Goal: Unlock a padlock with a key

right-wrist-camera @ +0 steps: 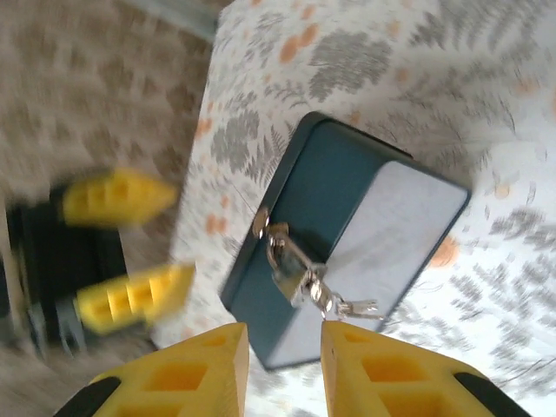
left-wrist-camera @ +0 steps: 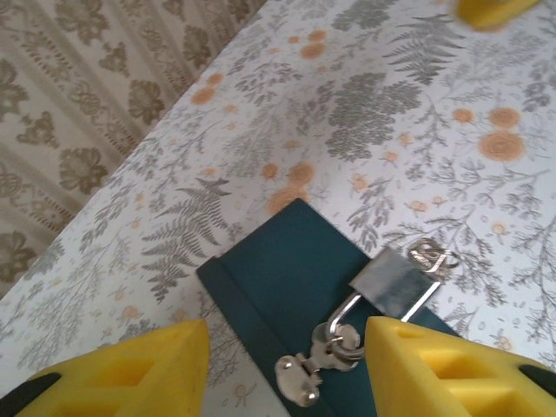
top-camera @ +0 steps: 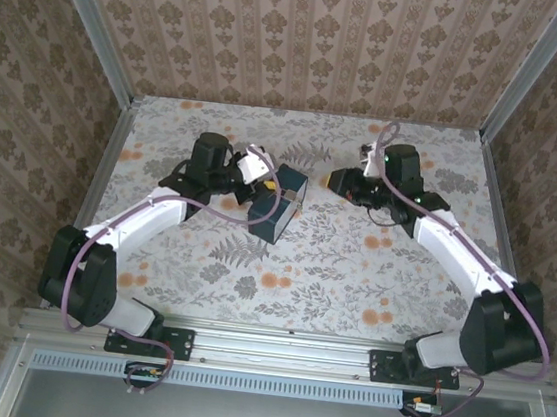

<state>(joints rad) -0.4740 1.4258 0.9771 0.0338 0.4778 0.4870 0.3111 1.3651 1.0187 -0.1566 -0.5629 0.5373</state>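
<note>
A dark blue box point(top-camera: 280, 209) lies mid-table between the two arms. The small padlock point(right-wrist-camera: 291, 265) hangs with its shackle through the box's silver hasp point(left-wrist-camera: 300, 378). A ring with keys point(right-wrist-camera: 347, 306) dangles from the padlock's point(left-wrist-camera: 395, 282) lower end. My left gripper point(left-wrist-camera: 287, 365) is open, its yellow fingers either side of the hasp, just short of the box point(left-wrist-camera: 287, 269). My right gripper point(right-wrist-camera: 282, 343) is open too and hovers off the box point(right-wrist-camera: 347, 217), aimed at the padlock and keys with nothing between its fingers.
Patterned walls and metal frame posts point(top-camera: 113, 69) enclose the floral table point(top-camera: 352, 267). Across the box, the left gripper's yellow fingers point(right-wrist-camera: 130, 295) show in the right wrist view. The right gripper point(top-camera: 342, 182) faces the box from the right.
</note>
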